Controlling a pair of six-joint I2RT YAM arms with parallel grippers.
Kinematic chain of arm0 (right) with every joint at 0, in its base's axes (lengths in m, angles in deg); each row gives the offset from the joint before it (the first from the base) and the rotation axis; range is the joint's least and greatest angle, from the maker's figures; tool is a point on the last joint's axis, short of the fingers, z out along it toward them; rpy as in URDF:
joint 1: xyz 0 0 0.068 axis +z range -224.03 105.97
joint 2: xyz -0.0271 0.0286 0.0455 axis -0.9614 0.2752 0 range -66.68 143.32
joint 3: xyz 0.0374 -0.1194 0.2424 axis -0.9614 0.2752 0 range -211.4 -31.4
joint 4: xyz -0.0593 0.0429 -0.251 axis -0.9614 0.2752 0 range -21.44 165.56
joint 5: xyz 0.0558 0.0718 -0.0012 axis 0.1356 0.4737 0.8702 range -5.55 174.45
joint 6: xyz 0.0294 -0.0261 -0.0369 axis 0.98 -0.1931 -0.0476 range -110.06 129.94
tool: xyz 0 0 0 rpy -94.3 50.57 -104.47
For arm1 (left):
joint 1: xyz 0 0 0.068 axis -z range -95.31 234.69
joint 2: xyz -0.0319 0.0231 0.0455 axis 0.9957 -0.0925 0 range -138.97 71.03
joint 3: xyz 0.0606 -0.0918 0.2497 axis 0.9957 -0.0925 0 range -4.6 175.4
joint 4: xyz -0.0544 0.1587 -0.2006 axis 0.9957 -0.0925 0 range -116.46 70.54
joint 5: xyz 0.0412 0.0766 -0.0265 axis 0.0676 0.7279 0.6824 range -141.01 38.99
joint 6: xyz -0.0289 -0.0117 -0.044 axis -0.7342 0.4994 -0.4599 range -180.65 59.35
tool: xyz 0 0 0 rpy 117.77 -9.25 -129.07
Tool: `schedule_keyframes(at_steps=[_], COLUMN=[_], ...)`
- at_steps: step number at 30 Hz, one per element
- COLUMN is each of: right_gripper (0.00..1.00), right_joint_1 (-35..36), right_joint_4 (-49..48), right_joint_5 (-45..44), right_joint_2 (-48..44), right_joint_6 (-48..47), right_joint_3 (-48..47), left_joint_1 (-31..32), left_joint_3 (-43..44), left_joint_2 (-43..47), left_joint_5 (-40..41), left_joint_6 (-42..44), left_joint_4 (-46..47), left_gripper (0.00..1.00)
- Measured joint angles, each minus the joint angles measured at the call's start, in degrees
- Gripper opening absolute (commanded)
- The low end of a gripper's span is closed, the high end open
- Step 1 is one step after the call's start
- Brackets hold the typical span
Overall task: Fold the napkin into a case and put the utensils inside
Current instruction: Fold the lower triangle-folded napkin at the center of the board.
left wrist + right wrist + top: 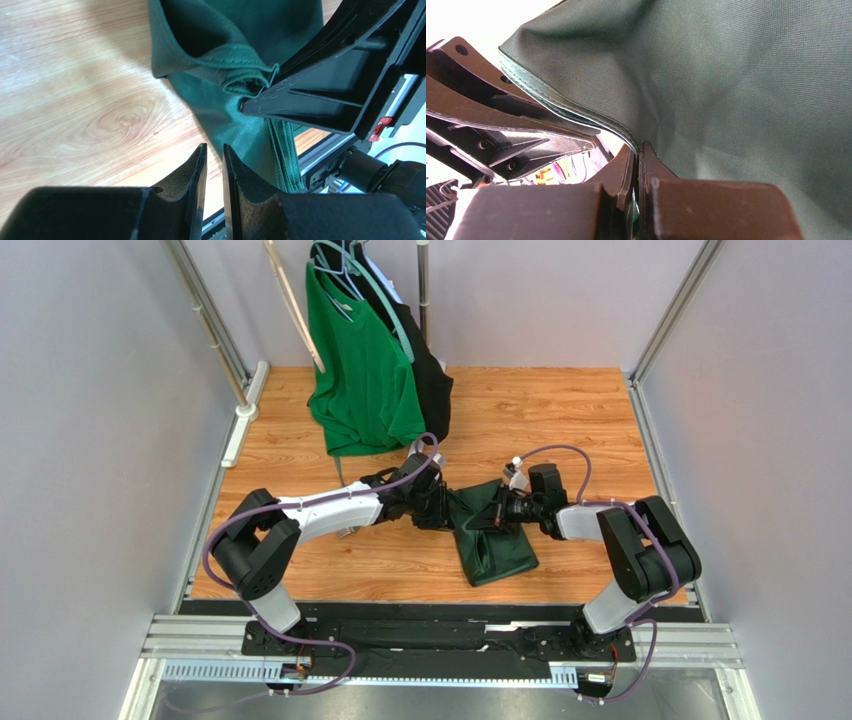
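The dark green napkin (495,540) is folded over and partly raised off the wooden table between my two arms. My right gripper (638,145) is shut on its stitched, layered hem (576,112); the left wrist view shows those black fingers (310,95) pinching bunched cloth (235,60). My left gripper (214,146) hovers just left of the cloth. Its jaws stand a narrow gap apart, with only bare wood showing between them. In the top view the left gripper (443,507) and the right gripper (503,510) face each other across the napkin's upper end. The utensils are partly in view under my left arm.
A bright green T-shirt (362,370) and a black garment (434,390) hang on hangers from a rack at the back. Grey walls close in both sides of the wooden table (560,410). A metal rail (440,640) runs along the near edge.
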Motion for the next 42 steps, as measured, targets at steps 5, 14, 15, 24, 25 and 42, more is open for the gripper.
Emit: schedule_keyframes(at_steps=[5,14,15,24,25,42], right_gripper=[0.00,0.00,0.00,0.00,0.00,0.38], right_joint_1=[-0.8,-1.1,-1.1,-1.2,-1.2,-1.2], right_joint_4=[-0.1,2.6,2.8,3.9,4.0,15.0], right_joint_5=[0.8,0.8,0.7,0.0,-0.1,-3.5], right_joint_2=[1.7,3.7,3.7,3.8,3.8,1.9], right_joint_6=[-1.6,-4.8,-5.3,-6.7,-6.9,-9.8], right_joint_3=[0.0,-0.2,-0.2,-0.3,-0.3,-4.5], left_joint_1=[0.2,0.3,0.3,0.4,0.5,1.0], left_joint_3=[2.0,4.1,4.3,6.5,6.7,7.0], left_joint_2=[-1.9,-5.8,-6.5,-9.0,-9.1,-14.9], left_joint_5=[-0.9,-2.4,-2.6,-3.0,-3.0,-4.2], left_joint_6=[0.1,0.1,0.1,0.2,0.2,-1.0], left_joint_4=[-0.2,0.0,0.0,0.0,0.0,3.1], left_gripper=[0.25,0.25,0.25,0.24,0.25,0.17])
